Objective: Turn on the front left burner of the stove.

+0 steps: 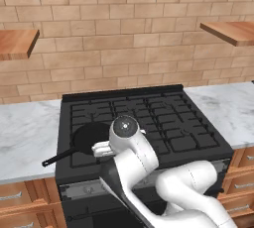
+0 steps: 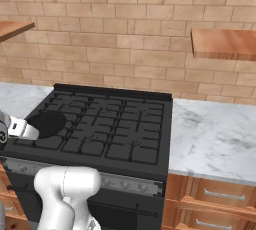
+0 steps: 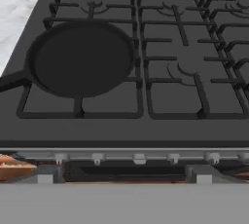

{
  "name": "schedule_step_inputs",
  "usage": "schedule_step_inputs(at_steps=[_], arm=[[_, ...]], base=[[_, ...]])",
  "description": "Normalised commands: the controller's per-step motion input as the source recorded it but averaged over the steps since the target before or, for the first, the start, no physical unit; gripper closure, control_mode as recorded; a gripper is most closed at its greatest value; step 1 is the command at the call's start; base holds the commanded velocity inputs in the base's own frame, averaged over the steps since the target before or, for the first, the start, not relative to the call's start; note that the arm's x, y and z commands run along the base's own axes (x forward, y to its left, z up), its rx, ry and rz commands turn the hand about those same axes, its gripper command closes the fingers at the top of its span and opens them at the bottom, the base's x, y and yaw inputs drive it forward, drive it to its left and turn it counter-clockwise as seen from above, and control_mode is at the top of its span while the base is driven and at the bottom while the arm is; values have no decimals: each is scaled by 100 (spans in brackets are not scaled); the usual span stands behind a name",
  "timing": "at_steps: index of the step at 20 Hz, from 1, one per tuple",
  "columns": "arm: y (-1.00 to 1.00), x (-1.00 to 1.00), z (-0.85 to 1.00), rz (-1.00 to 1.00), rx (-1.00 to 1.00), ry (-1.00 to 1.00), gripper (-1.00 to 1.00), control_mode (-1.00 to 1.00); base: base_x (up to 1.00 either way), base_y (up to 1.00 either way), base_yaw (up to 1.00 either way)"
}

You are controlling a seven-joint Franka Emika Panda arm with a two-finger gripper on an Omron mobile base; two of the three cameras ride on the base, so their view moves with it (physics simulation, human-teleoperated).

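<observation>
The stove (image 1: pixel 198 147) is a wide black range between marble counters. Its front left burner (image 3: pixel 36 103) is the near-left grate section (image 1: pixel 79 159), with a round black skillet (image 3: pixel 82 65) resting on it. The grey front strip carries a row of small knobs (image 3: pixel 97 158), also seen as knobs (image 2: pixel 125 184) from the right. My gripper (image 1: pixel 100 148) hangs above the stove's front left edge, just in front of the skillet (image 1: pixel 92 137). Its fingers are visible beside the wrist, pointing toward the skillet and holding nothing.
The skillet's handle (image 1: pixel 59 157) sticks out to the left over the stove's edge. Marble counters (image 1: pixel 25 138) (image 2: pixel 215 134) flank the stove. Wooden shelves (image 1: pixel 17 41) (image 2: pixel 225 44) hang on the brick wall, and wooden drawers (image 2: pixel 220 194) sit below the counters.
</observation>
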Motion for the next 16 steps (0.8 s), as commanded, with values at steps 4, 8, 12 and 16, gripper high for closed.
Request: schedule_step_inputs(at_steps=[4, 8, 12, 16], arm=[[14, -1, -6, -2, 0, -3, -100, -100], [27, -12, -31, -3, 0, -11, -100, -100], [58, -15, -78, -16, 0, -37, -100, -100], [57, -15, -88, -17, 1, -48, -100, -100]], base=[[0, 0, 0], [0, 0, 0], [0, 0, 0], [0, 0, 0]])
